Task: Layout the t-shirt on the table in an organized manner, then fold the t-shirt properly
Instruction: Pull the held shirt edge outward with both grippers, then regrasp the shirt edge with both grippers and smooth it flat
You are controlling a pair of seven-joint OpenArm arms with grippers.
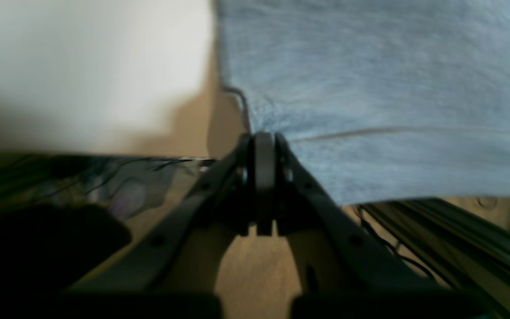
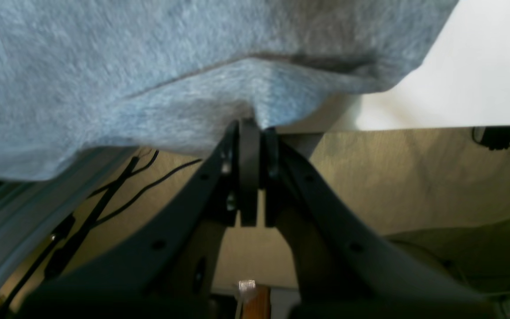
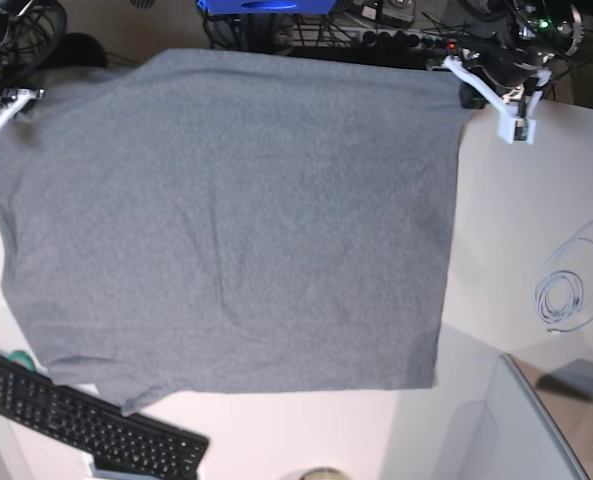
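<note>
claws (image 1: 264, 146): 2, pinching | t-shirt (image 3: 226, 220): 1 | table (image 3: 536, 230): 1

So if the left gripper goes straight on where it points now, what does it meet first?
The t-shirt itself: the left gripper is already shut on its edge, and the grey cloth fills the way ahead. Depth is unclear, but the white table lies off to one side.

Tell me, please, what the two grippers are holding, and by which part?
Both hold the t-shirt by its edge: the left gripper and the right gripper each pinch one corner of the same side, off the table.
</note>
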